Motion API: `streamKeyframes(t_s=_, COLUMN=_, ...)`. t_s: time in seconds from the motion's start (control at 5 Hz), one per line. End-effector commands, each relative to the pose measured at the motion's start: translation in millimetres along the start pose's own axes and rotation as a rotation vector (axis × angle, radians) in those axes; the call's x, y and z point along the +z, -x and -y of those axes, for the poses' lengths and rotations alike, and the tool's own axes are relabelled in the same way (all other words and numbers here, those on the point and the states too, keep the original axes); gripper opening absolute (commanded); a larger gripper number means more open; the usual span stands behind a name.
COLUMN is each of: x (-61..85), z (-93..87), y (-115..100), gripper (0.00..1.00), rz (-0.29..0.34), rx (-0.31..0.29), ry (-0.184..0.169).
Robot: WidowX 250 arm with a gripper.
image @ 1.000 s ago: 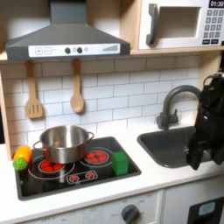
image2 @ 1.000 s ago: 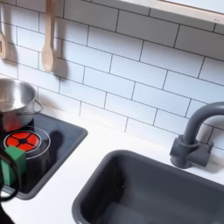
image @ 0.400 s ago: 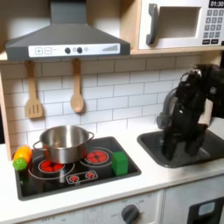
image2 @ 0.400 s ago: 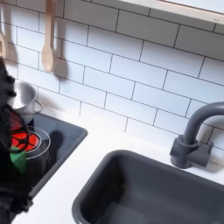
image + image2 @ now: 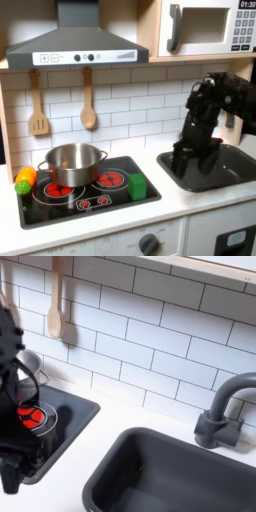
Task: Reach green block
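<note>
The green block (image 5: pixel 137 185) stands upright on the front right corner of the black stovetop (image 5: pixel 100 195) in the first exterior view. My gripper (image 5: pixel 183 158) hangs at the end of the black arm over the sink's left end, a short way to the block's right and slightly above it. Its fingers are dark against the sink, so I cannot make out the jaws. In the second exterior view the arm (image 5: pixel 12 376) is a dark blur at the left edge and covers the spot where the block stood.
A steel pot (image 5: pixel 72 163) sits at the back of the stove, with a green and orange toy vegetable (image 5: pixel 23 180) at its left. The dark sink (image 5: pixel 180 471) and grey faucet (image 5: pixel 222 406) lie right of the stove. A wooden slotted spatula and a wooden spoon hang on the tile wall.
The arm has swung from the first exterior view's right edge leftward over the sink toward the stove. In the second exterior view it has come in at the left and hidden the green block.
</note>
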State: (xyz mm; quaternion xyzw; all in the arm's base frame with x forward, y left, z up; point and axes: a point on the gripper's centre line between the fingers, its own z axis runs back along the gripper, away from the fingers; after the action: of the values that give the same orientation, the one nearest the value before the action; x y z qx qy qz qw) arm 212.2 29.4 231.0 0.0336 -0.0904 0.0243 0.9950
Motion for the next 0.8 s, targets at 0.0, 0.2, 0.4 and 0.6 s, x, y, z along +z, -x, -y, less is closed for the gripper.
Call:
streamKeyframes(t_s=0.0, x=-3.6, z=-13.5, y=-25, gripper=1.00, rz=0.018, rx=0.035, ry=-0.008)
streamKeyframes(t_s=0.2, x=-7.7, z=-21.2, y=-35, gripper=1.00, rz=0.015, rx=0.053, ry=-0.016)
streamKeyframes(t_s=0.4, x=-12.1, z=-31.2, y=-49, gripper=1.00, rz=0.023, rx=0.067, ry=-0.028)
streamKeyframes(t_s=0.6, x=-15.7, z=-38.5, y=-57, gripper=1.00, rz=0.032, rx=0.066, ry=-0.030)
